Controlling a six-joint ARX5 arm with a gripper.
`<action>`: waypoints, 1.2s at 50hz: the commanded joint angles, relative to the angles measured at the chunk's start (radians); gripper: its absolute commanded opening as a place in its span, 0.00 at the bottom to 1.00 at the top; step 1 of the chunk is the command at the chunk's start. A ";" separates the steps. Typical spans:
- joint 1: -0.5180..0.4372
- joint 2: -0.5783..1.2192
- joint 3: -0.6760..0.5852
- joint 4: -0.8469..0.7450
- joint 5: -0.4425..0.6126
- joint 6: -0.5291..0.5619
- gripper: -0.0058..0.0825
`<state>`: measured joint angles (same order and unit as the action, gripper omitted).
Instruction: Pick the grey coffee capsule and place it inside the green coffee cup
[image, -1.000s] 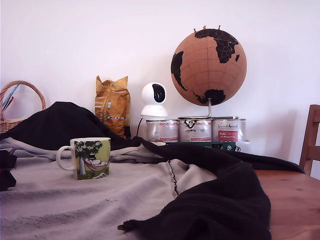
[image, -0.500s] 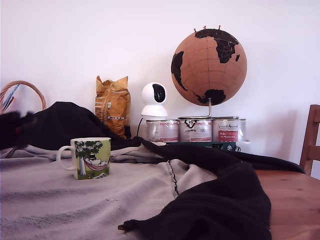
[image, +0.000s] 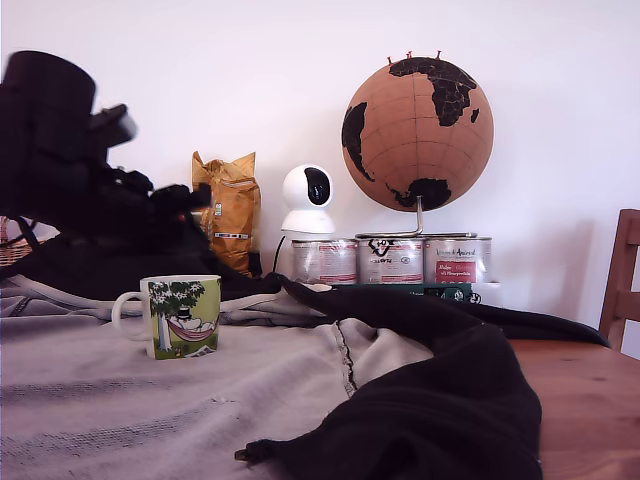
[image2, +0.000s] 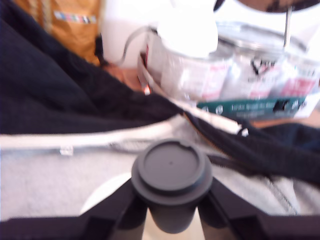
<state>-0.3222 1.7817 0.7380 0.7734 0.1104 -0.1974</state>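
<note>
Grey cloth below, we've got pincer clamped on capsule; next: lower over green cup, w/ care.

The grey coffee capsule sits low in the middle of the wrist view, dark grey, round flat end and rim facing the camera, clamped between two black fingers. The green coffee cup stands upright at the exterior view's lower left, its white handle pointing left, on grey cloth.
</note>
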 joint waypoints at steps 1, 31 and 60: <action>0.008 -0.010 -0.002 -0.022 -0.020 0.011 0.44; 0.003 -0.198 0.003 -0.158 -0.022 0.058 0.28; 0.098 -0.762 -0.015 -0.733 -0.067 0.241 0.04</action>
<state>-0.2409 1.0451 0.7410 0.0547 0.0334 0.0319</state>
